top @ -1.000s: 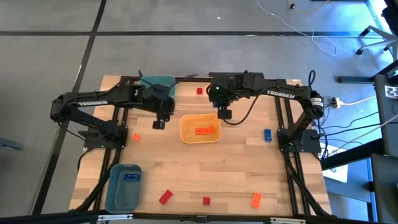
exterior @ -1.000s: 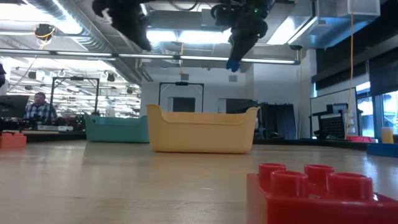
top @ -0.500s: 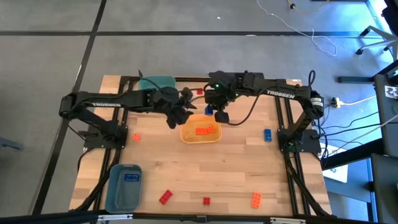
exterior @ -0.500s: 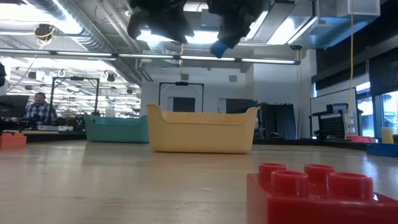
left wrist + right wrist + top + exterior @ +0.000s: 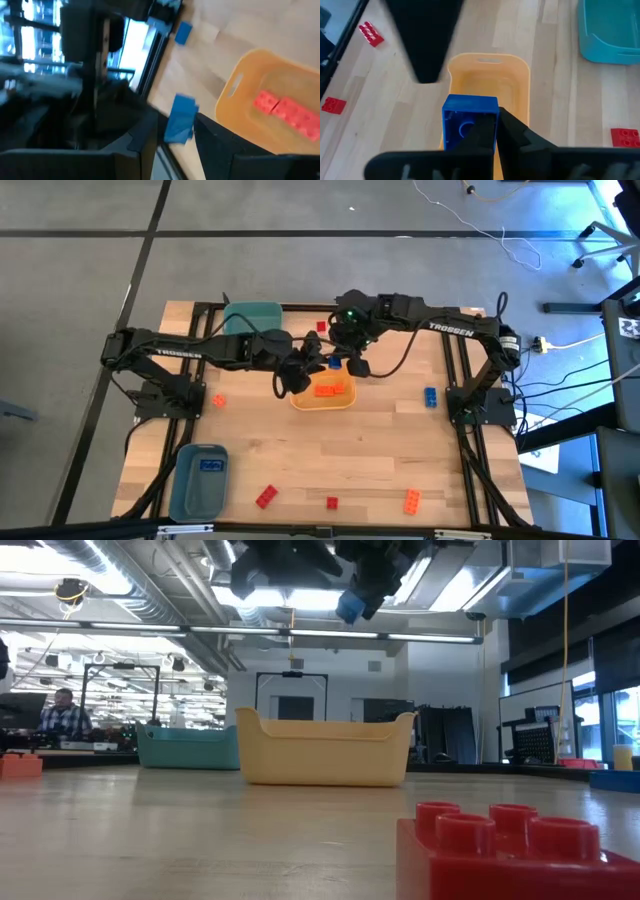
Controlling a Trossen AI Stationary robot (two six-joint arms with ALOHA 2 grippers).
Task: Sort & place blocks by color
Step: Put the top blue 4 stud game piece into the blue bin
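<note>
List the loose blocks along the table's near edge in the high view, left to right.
red block → small red block → orange block

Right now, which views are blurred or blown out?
Left wrist view: smeared throughout, the blue block and yellow-orange bin soft-edged. Right wrist view: the dark shape above the bin is blurred; the blue block in the right hand is sharp. Low view: ceiling lights glare behind the arms, leaving silhouettes; the near red block is soft. High view: bluish wash at right.
</note>
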